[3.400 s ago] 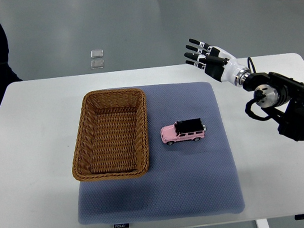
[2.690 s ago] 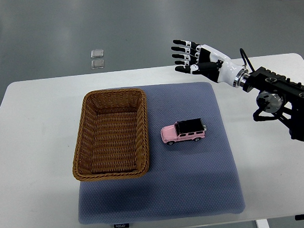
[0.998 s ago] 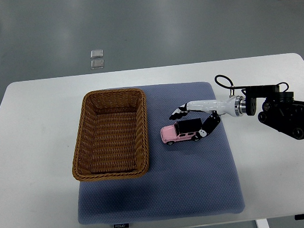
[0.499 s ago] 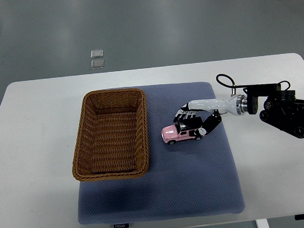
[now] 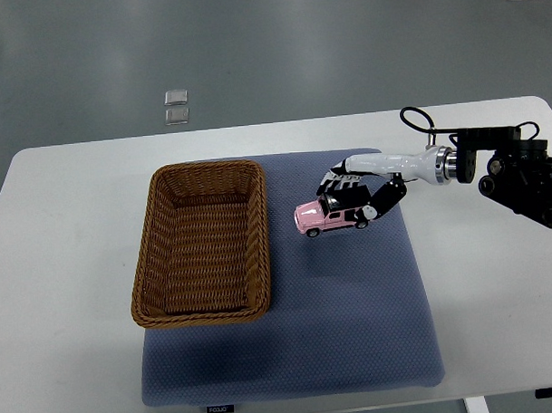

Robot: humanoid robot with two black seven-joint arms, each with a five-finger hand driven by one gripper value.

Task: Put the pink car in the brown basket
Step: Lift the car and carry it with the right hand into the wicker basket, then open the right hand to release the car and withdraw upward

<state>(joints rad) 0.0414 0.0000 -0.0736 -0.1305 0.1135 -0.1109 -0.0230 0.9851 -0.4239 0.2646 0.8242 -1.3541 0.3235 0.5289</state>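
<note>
White table [image 5: 70,268] on grey floor [image 5: 252,53].

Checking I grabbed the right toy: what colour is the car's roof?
Black, on a pink body: the pink car in the right robot hand, clearest in the top view.

Glossy pink car [image 5: 327,215]; woven wicker brown basket [image 5: 203,242]; matt textured cloth mat [image 5: 334,322].
</note>
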